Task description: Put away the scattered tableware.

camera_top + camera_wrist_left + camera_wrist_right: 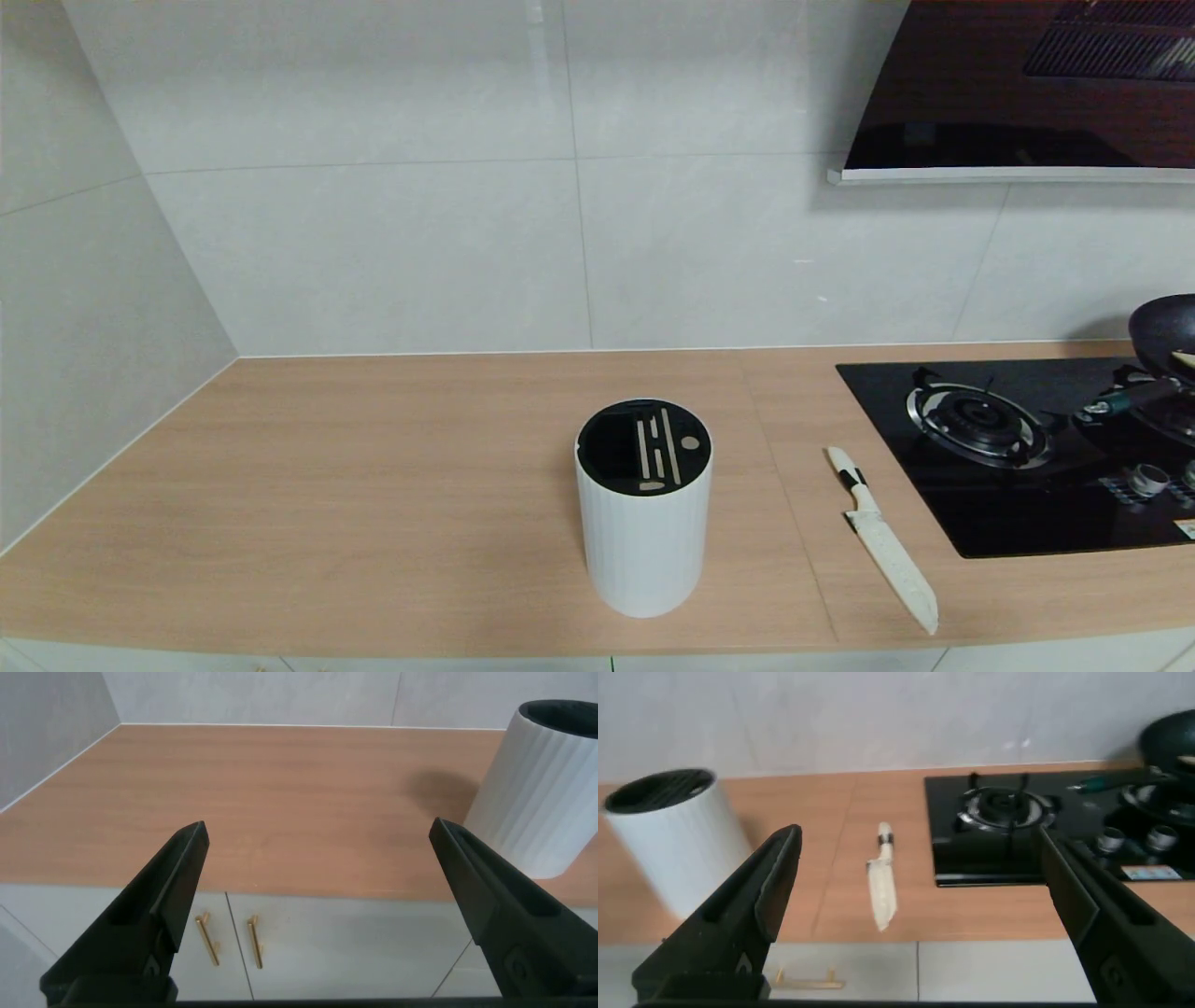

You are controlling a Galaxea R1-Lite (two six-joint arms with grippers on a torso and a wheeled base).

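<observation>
A white ribbed cylindrical holder [644, 509] with a black slotted top stands upright near the front of the wooden counter [373, 485]. A cream speckled knife [883, 539] with a black band on its handle lies flat to the holder's right, blade toward the front edge. My left gripper [318, 849] is open, held before the counter's front edge, with the holder [547, 784] off to one side. My right gripper [920, 859] is open too, in front of the counter, with the knife [882, 889] lying between its fingers' line of sight and the holder [677, 840] beside it.
A black gas hob [1027, 448] with burners and knobs fills the counter's right end, with a dark pan [1167, 336] on the far burner. A range hood [1018, 93] hangs above it. Tiled walls close the back and left. Cabinet doors with gold handles [229, 940] sit below the counter.
</observation>
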